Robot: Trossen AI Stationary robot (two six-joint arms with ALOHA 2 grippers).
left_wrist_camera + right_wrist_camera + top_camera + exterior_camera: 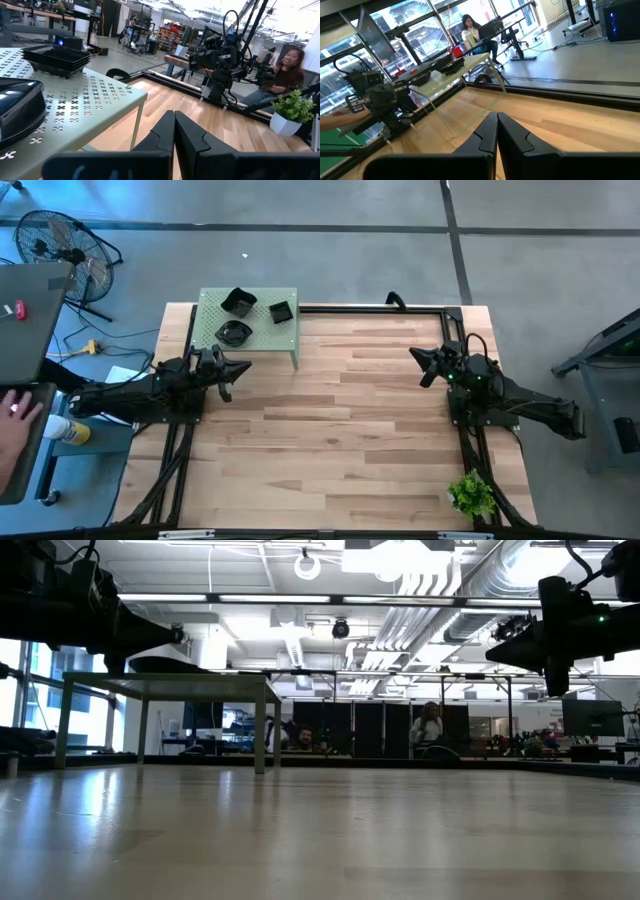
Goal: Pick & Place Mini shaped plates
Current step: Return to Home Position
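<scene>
My left claw (243, 367) and right claw (415, 355) hang clenched, empty; mini plates (235, 333) all stacked on the shelf (272, 339); job looks done.

Room is being lit brightly by ceiling strip lights (300, 600); glare is being reflected off the wooden table (150, 800); windows (415, 20) are being blown out by daylight.

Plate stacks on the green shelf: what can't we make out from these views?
High view: the plate stacks show only their tops, so no count per stack.
Low view: the green shelf is edge-on; plates blend with the left arm.
Left wrist view: the nearest plate is cut by the picture's edge.
Right wrist view: stacks too far and small.
</scene>
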